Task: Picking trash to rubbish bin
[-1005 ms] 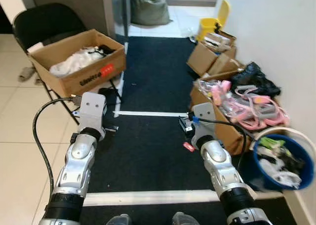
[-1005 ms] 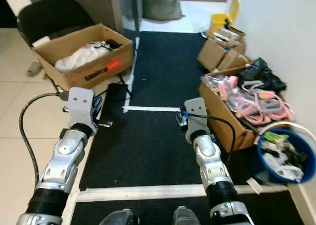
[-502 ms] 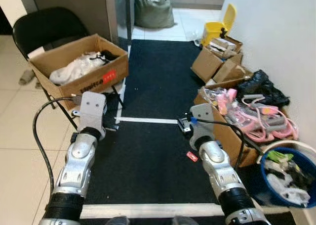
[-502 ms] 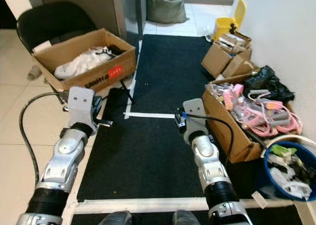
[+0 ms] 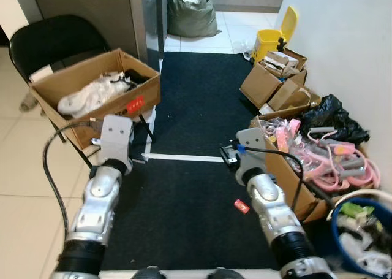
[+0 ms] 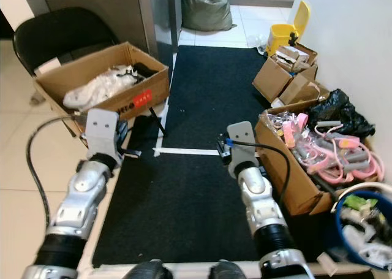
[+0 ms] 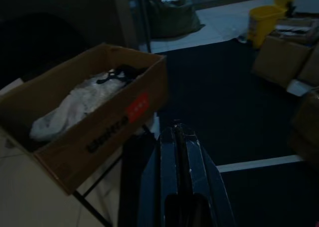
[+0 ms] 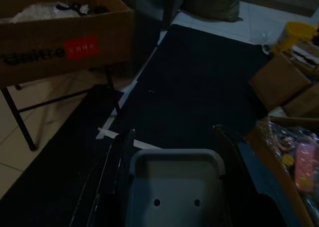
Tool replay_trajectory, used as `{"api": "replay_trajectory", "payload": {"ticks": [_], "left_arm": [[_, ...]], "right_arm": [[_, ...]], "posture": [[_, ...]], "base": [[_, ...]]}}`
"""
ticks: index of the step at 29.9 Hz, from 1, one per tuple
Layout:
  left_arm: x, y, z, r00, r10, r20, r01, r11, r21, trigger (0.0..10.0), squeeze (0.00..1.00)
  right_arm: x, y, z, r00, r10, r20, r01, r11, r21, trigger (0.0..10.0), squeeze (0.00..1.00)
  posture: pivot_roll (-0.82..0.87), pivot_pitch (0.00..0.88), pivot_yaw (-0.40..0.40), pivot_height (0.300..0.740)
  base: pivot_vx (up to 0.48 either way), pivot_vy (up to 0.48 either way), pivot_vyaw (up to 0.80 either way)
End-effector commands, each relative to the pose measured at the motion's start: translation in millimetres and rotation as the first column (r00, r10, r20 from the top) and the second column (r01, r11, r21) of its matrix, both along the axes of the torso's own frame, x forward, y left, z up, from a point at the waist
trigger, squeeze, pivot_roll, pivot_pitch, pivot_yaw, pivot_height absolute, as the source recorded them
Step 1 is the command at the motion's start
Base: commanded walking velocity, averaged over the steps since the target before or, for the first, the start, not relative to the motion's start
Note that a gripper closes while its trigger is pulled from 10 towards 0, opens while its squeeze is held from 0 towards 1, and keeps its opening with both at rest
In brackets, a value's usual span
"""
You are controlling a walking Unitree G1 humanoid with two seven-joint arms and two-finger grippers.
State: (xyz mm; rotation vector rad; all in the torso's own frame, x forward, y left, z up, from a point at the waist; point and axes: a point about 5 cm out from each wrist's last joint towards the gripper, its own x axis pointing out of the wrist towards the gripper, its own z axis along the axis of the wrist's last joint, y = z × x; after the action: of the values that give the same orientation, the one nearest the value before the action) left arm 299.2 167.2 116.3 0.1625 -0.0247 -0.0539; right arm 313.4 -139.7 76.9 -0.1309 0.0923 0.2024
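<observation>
Since a second ago my view has shifted, the blue round bin (image 5: 367,236) sliding toward the right edge. Small red scrap (image 5: 242,206) lies on the black mat (image 5: 184,193) beside my right arm. Left claw (image 7: 180,152) fingers pressed together; right claw (image 8: 174,147) spread apart, empty.

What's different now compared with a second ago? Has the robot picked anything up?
No. The whole view has slid: the camera moved, so the round blue plastic bin sits nearer the picture's corner. Nothing was taken hold of or let go. The small red scrap lies on the black mat, beside the right gripper, which is open. The left gripper is shut, both arms held out as before.
</observation>
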Motion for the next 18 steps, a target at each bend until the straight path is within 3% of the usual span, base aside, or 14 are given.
{"api": "replay_trajectory", "payload": {"ticks": [1, 18], "left_arm": [[-1.6, -0.5, -5.0, 1.0, 0.002, -0.025, -0.002, 1.0, 0.0, 10.0, 0.0], [-3.5, -0.1, -6.8, 0.999, 0.006, -0.033, -0.006, 1.0, -0.003, 10.0, 0.0]], "right_arm": [[-1.3, -4.6, -2.1, 1.0, -0.009, -0.007, 0.009, 1.0, -0.012, 10.0, 0.0], [-2.1, -5.1, -2.5, 1.0, -0.011, -0.01, 0.01, 1.0, -0.011, 10.0, 0.0]], "posture": [[0.06, 0.036, -0.008, 0.74], [0.06, 0.042, -0.008, 0.74]], "base": [[0.326, 0.0, 0.0], [0.323, 0.0, 0.0]]}}
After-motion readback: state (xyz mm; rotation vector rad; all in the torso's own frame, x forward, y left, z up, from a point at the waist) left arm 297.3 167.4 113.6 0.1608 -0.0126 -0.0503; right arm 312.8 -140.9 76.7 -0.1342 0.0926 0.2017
